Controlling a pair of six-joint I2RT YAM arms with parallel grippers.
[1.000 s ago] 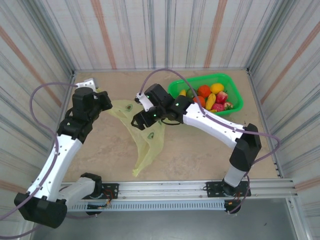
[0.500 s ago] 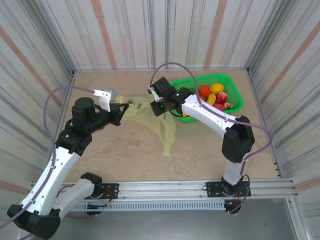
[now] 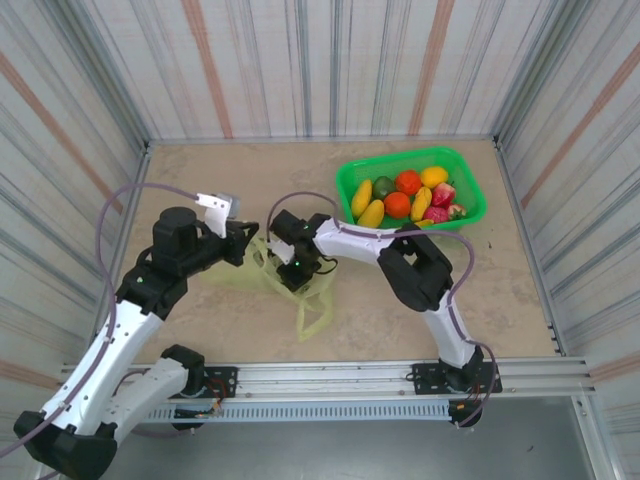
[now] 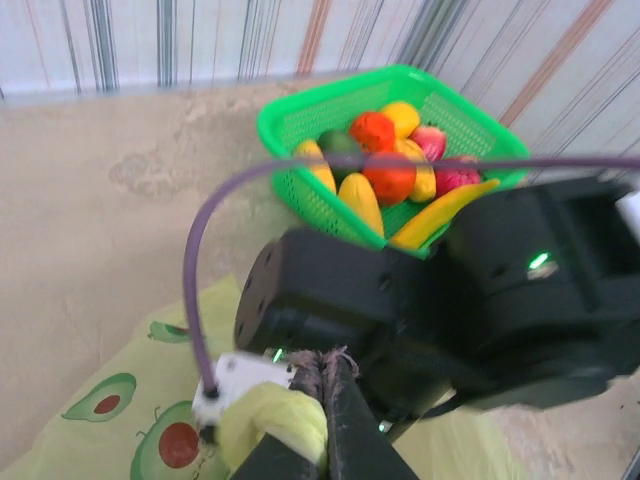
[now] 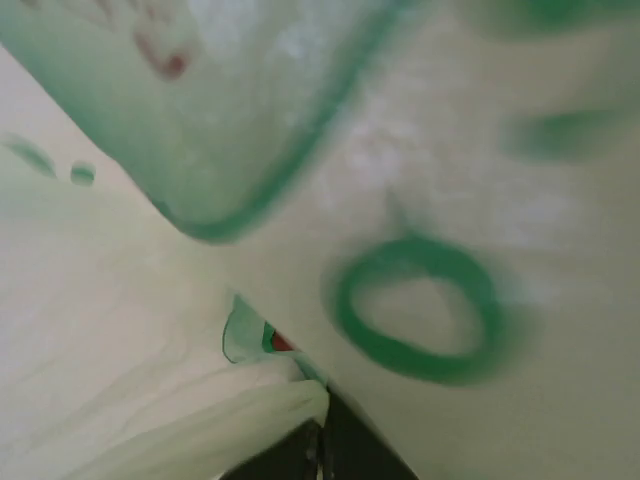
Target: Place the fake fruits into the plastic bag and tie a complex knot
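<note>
Firmly in left end effector and right end effector: crinkly, translucent plastic bag.

I see the left arm on the left of the overhead frame as smooth white shells joined by rounded black joint housings, and the right arm near the centre is built the same way. A thin mauve cable loops along each. A small white camera block caps the left wrist. The left gripper has slim black fingers; a green light glows on the right arm's black wrist housing
</note>
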